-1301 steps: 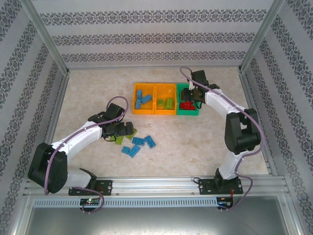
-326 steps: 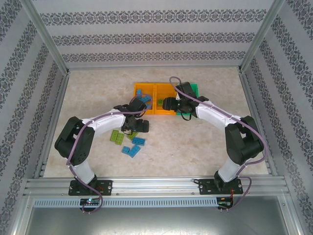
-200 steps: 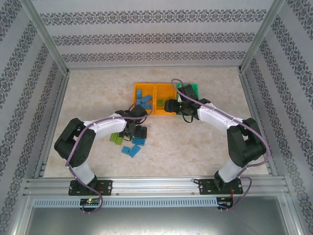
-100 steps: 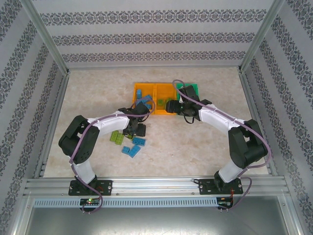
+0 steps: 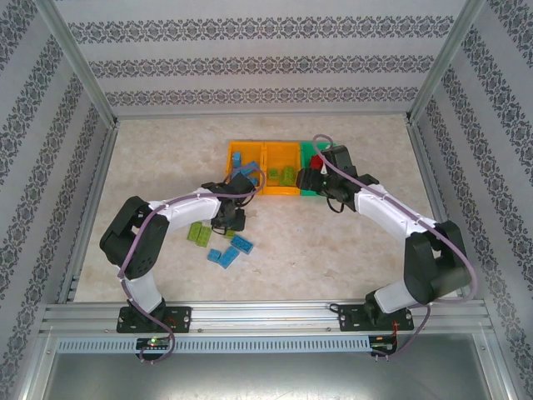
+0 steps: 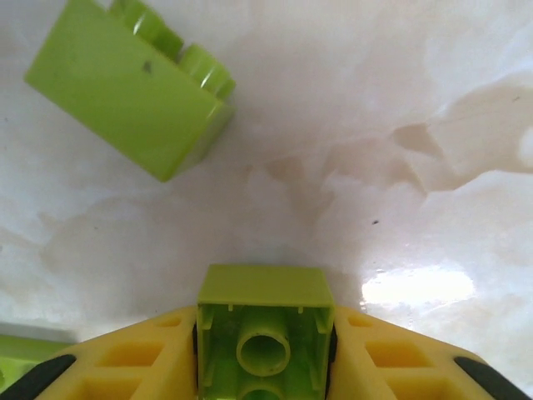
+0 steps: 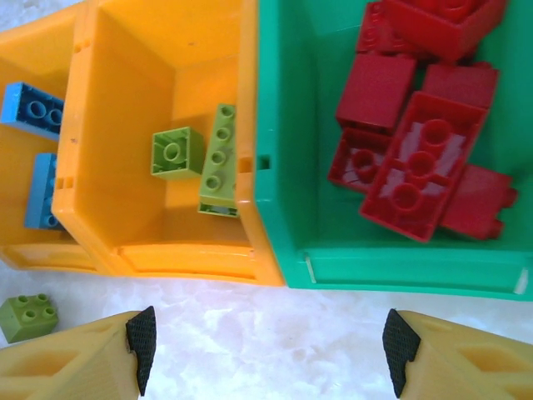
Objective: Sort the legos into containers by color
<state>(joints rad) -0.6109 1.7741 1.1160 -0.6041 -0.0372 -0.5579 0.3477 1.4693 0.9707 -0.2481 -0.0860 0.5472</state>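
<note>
Lego (image 6: 265,290), light green, pinched in left gripper (image 6: 265,337); red legos (image 7: 420,162) — green bin (image 7: 400,271).

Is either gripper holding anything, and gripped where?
The left gripper pinches a green lego by its two opposite sides, hollow underside toward the wrist camera. The right gripper is open and empty.

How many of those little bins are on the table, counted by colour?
Orange bins: 2
Green bin: 1
Total: 3
</note>
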